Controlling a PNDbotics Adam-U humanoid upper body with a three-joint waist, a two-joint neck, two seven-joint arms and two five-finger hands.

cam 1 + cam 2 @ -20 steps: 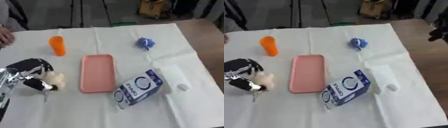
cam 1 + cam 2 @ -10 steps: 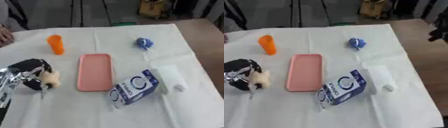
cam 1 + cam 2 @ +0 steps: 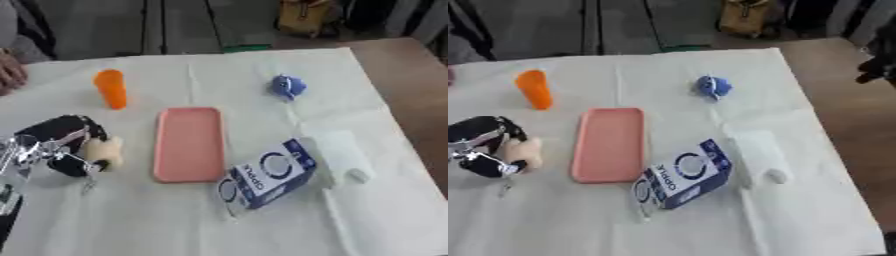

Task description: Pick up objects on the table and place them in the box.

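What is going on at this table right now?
The robot's left hand is curled round a pale, soft-looking lump near the table's left edge. A pink tray, an orange cup, a blue object, a blue-and-white carton and a white box lie on the white cloth.

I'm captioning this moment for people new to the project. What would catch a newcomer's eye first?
Probably the long pink rounded tray lying flat mid-table on the white cloth, with the blue-and-white carton tipped on its side just to its right. At the left edge, the robot's black left hand is curled round a pale cream soft lump. Behind stand an orange cylinder and a small blue toy animal.
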